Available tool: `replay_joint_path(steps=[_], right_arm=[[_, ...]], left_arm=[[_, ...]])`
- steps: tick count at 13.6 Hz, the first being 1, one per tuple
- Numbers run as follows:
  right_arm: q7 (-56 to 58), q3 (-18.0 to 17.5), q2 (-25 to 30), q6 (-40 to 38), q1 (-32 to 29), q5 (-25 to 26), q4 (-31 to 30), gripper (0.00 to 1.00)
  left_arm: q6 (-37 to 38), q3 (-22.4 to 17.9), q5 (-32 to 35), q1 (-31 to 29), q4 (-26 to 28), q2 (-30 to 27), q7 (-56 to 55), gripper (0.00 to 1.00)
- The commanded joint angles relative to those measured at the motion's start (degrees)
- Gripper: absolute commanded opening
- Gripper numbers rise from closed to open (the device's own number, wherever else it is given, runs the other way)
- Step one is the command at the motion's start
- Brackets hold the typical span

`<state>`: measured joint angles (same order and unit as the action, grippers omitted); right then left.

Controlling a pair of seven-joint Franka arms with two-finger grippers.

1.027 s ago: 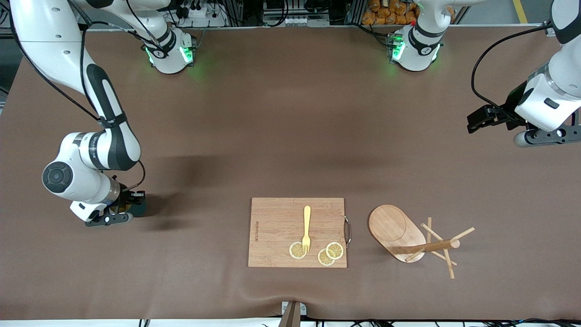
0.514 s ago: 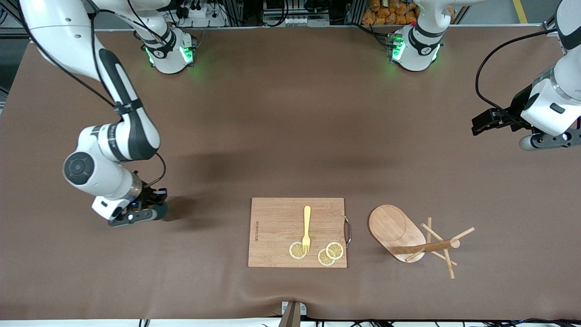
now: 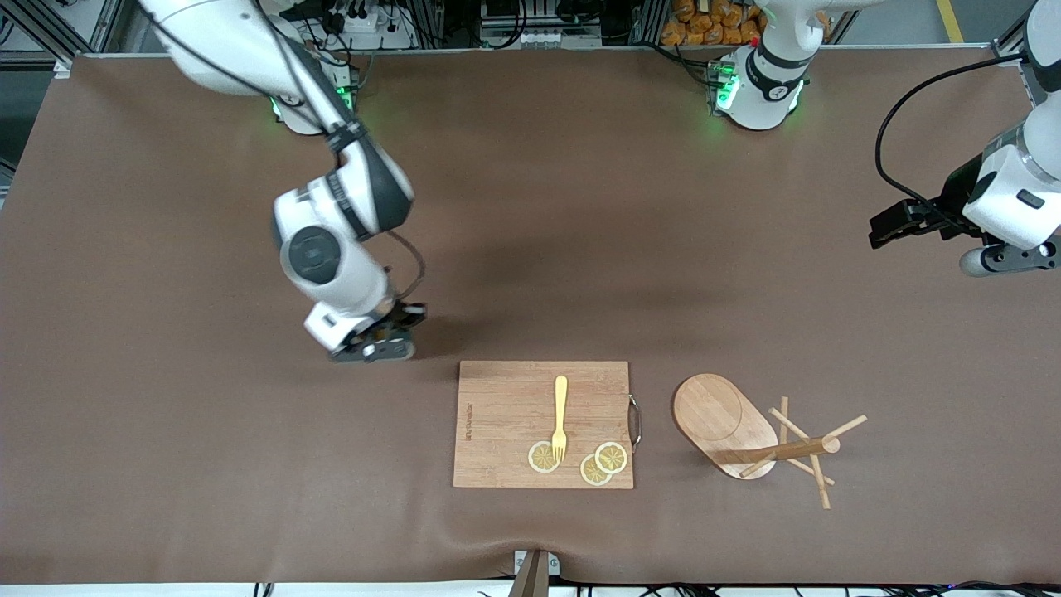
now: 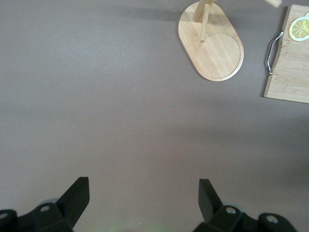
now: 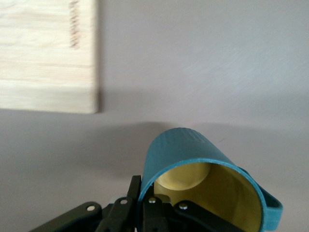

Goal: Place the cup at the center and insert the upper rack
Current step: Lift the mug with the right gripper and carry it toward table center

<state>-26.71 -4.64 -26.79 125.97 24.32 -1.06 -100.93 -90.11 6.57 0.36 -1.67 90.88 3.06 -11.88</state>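
My right gripper (image 3: 377,347) hangs low over the brown table, just off the cutting board's corner toward the right arm's end. In the right wrist view it (image 5: 145,191) is shut on the rim of the teal ribbed cup (image 5: 193,154), one finger inside the yellow interior and one outside. The wrist hides the cup in the front view. The wooden mug tree (image 3: 729,427) stands upright beside the board, toward the left arm's end, its post (image 3: 783,452) and pegs above the table. Its oval base also shows in the left wrist view (image 4: 212,46). My left gripper (image 3: 1007,259) waits, open and empty (image 4: 142,193).
A rectangular wooden cutting board (image 3: 506,423) lies nearer the front camera than the table's middle, with a yellow fork (image 3: 560,414) and lemon slices (image 3: 597,464) on it. Its corner shows in the right wrist view (image 5: 46,53). Bare brown covering (image 3: 539,249) spreads from the board toward the arm bases.
My right arm has carried the cup from the right arm's end of the table toward the middle, up to the cutting board's corner. The left arm has barely shifted.
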Motion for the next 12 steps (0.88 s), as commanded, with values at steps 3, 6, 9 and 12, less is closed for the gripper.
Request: replay_joint_path(steps=[3, 6, 9, 12], right_arm=[[-20.46, 0.69, 0.77, -0.12, 11.78, 0.18, -0.07, 0.00], [-28.72, 0.60, 0.68, -0.29, 18.19, 0.18, 0.38, 0.00], [-37.69, 0.60, -0.54, -0.03, 24.44, 0.18, 0.90, 0.00], [-44.12, 0.60, -3.00, 0.32, 28.84, 0.09, 2.92, 0.00]], left_arm=[[-0.07, 0.46, 0.96, -0.17, -0.79, 0.19, -0.86, 1.00], [0.02, 0.81, 0.78, -0.08, -0.52, -0.07, -1.03, 1.00], [0.02, 0.90, 0.69, -0.08, -0.61, -0.07, -0.95, 1.00], [-0.07, 0.90, 0.52, -0.17, -0.70, 0.11, -1.04, 1.00]])
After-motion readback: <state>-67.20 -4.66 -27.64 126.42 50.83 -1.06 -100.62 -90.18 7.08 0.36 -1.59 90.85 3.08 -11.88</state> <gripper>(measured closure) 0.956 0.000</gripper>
